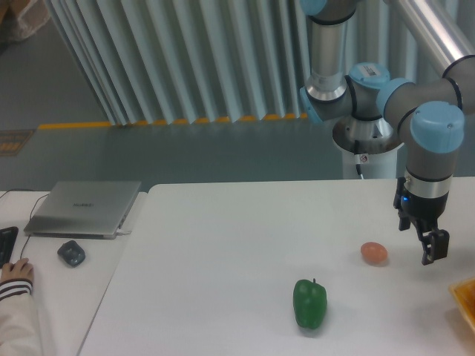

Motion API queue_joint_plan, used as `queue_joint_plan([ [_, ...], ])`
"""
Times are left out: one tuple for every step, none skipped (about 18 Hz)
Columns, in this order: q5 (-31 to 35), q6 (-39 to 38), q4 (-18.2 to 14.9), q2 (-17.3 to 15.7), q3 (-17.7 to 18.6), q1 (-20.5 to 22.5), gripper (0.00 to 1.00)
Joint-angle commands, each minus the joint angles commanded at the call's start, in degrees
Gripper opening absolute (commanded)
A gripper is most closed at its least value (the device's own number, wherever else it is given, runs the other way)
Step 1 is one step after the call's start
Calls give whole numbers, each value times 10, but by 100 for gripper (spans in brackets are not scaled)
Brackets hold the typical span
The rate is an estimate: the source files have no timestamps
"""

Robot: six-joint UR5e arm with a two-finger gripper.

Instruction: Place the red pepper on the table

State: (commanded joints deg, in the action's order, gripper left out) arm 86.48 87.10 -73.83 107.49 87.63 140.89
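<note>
One gripper hangs empty, fingers apart, near the table's right edge; egg-shaped object just beside.

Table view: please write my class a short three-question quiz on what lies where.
1. Fill in: the green pepper stands on the white ___.
2. Which thing lies nearest the gripper? A the mouse; B the pink egg; C the laptop.
3. True or false: a red pepper lies beside the laptop.

Key: 1 table; 2 B; 3 false, no red pepper is in view.
</note>
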Motion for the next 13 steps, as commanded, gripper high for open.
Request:
queue_joint_plan([
  [0, 0, 3, 0, 3, 0, 100],
  [0, -1, 2, 0, 1, 0, 100],
  [-1, -1, 3, 0, 0, 0, 100],
  [-1, 2, 4, 0, 0, 0, 100],
  [-1, 5, 6, 0, 1, 1, 100],
  [-1, 4, 6, 0, 2, 0, 100],
  [3, -3, 6, 1, 3, -1, 100],
  [7, -6, 7, 1, 3, -1, 100],
  [11, -11, 7, 1, 4, -1, 100],
  [24, -34, 18, 0, 14, -6, 100],
  [25, -34, 24, 0, 17, -7, 100],
  [24, -34, 30, 0, 20, -7, 100],
  [23, -34, 37, 0, 25, -7, 100],
])
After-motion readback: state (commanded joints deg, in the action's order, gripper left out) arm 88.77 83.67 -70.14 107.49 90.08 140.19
